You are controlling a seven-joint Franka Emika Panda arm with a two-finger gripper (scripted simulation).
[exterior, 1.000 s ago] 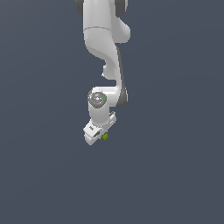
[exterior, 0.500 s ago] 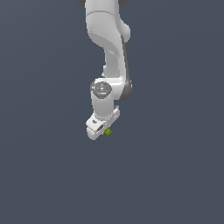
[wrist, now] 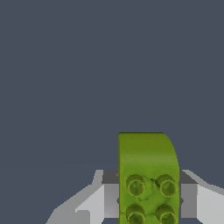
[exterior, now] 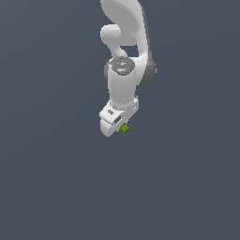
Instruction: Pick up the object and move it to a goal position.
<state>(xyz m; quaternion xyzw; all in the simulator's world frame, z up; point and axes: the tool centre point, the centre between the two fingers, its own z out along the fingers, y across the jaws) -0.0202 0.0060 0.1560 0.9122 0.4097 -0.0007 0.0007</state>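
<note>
The hand is clamped on the lime-green block, its two grey fingers pressing the plain sides. From outside, the block peeks out at about five o'clock of the white hand, against plain grey.

Your white Panda arm comes down from the top of the exterior view, elbow bent, the wrist pointing nearly straight down with a slight tilt toward the exterior view's left. The gripper hangs at its end, and your wrist view shows its grey fingers closed against both sides of the lime-green block.
</note>
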